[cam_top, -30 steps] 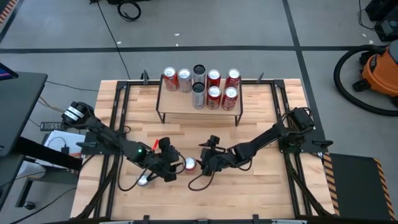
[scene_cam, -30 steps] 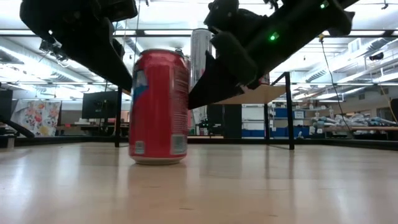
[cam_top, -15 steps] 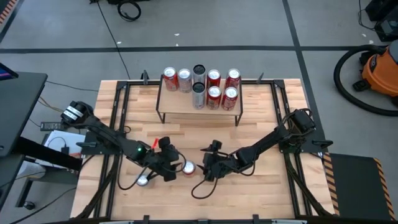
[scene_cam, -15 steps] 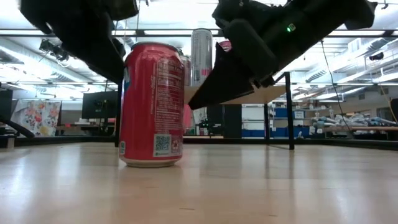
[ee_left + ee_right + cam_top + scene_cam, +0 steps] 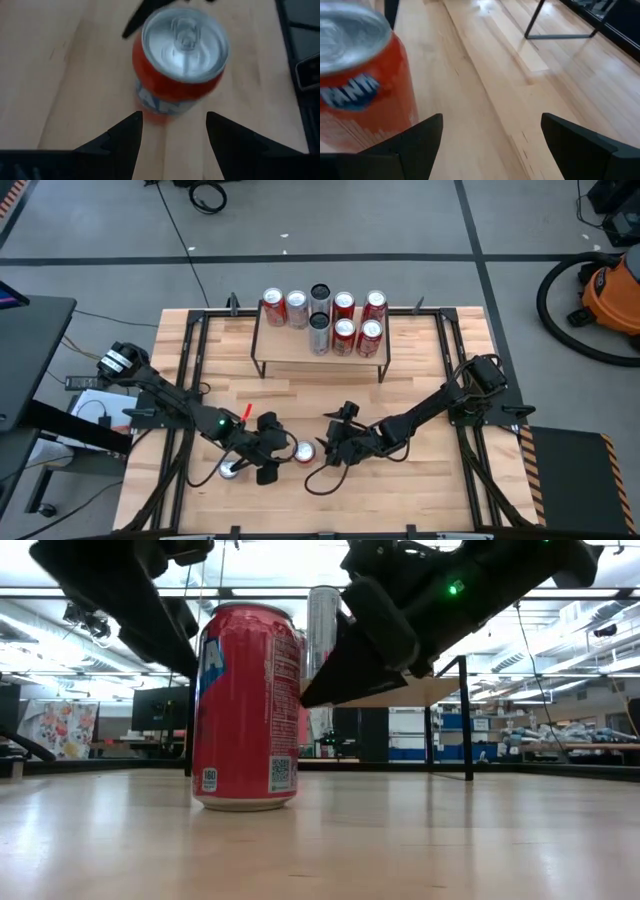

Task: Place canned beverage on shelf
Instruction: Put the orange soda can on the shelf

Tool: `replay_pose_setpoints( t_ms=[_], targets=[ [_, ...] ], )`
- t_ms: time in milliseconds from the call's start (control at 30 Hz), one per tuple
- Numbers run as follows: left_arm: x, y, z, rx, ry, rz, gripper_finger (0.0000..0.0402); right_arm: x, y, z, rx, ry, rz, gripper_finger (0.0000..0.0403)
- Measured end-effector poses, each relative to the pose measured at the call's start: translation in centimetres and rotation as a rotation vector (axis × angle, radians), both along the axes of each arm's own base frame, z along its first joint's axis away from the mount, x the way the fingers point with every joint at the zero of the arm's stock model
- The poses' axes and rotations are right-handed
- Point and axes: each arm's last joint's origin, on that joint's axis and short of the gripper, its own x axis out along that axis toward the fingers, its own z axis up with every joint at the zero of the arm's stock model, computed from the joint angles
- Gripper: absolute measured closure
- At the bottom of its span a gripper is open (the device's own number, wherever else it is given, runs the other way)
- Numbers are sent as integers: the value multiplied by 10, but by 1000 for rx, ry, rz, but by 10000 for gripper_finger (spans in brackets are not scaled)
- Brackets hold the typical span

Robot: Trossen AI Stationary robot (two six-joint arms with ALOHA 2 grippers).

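Observation:
A red canned beverage (image 5: 303, 451) stands upright on the wooden table near its front edge, also seen in the low view (image 5: 247, 705). My left gripper (image 5: 283, 453) is open on the can's left. Its fingers (image 5: 125, 135) stop short of the can (image 5: 180, 55). My right gripper (image 5: 322, 452) is open on the can's right. In its wrist view the can (image 5: 360, 80) stands outside one finger (image 5: 427, 132), not between the two. The shelf (image 5: 290, 348) stands at the table's far side with several cans on its top. My right gripper has one fingertip (image 5: 305, 700) right at the can's right side (image 5: 295, 690), slanting down from the table's right. I cannot tell whether it touches the can. The can stands upright with its base on the table.
Red and silver cans (image 5: 345, 330) fill the shelf's middle and right; its front left part is bare. A small silver round thing (image 5: 230, 471) lies under my left arm. Black frame rails (image 5: 185, 380) run along the table's sides.
The can has slid slightly toward the table's left and near edge and turned about its upright axis, so a different part of its label faces the low camera. My right gripper has barely moved. My left gripper has turned at the wrist.

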Motion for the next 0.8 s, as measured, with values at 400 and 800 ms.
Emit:
replay_pose_setpoints(
  t_ms=[400, 800],
  targets=[
    [2, 3, 1, 73, -49, 61, 171, 0, 6, 0, 66, 13, 92, 55],
    [5, 9, 2, 104, -70, 120, 171, -13, 33, -2, 122, 25, 140, 55]
  ],
)
